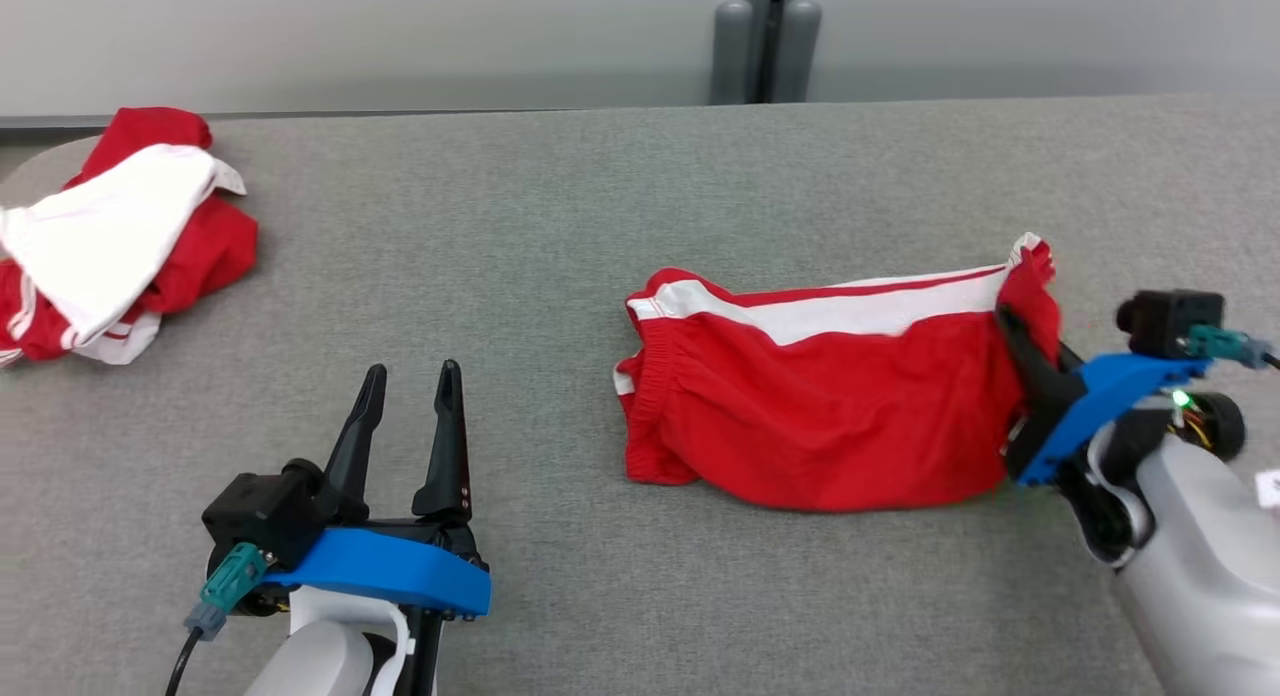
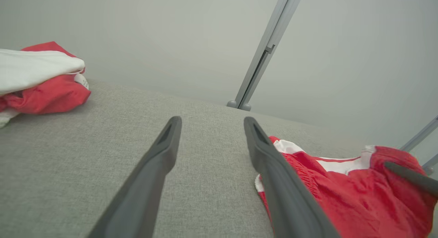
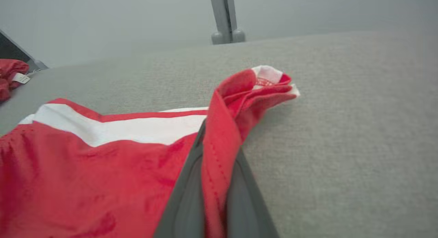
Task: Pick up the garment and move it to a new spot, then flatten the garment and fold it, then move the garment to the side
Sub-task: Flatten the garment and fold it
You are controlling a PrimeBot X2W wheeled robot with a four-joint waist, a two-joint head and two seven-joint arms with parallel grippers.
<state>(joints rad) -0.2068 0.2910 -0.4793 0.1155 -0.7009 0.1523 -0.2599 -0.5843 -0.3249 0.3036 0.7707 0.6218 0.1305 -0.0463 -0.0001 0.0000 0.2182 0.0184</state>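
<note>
right gripper (image 1: 1012, 324) is clamped on the right end of the red fabric shorts with a white side stripe (image 1: 820, 416) — the right wrist view has a fold of red hem pinched between the two dark fingers (image 3: 184, 197), jaws nearly together. The pinched end is raised a bit and bunched, with white edging poking out at the tip. The rest of the shorts lies on the grey woven-fabric tabletop (image 1: 560, 226), right of centre in the head view. The gathered waistband end points toward the robot's left and the white stripe runs along the far edge. Cloth is rumpled, not flat.

left gripper (image 1: 412, 371) is wide open and holding nothing — fingers point away from the robot, over bare tabletop at lower left of the head view, well apart from the shorts. In the left wrist view the waistband end shows past its right-hand finger.

crumpled red-and-white cloth pile (image 1: 120, 236) sits at the far left of the table, well apart from both grippers. grey upright post (image 1: 765, 36) stands behind the table's far edge, against a pale wall (image 1: 400, 36).
</note>
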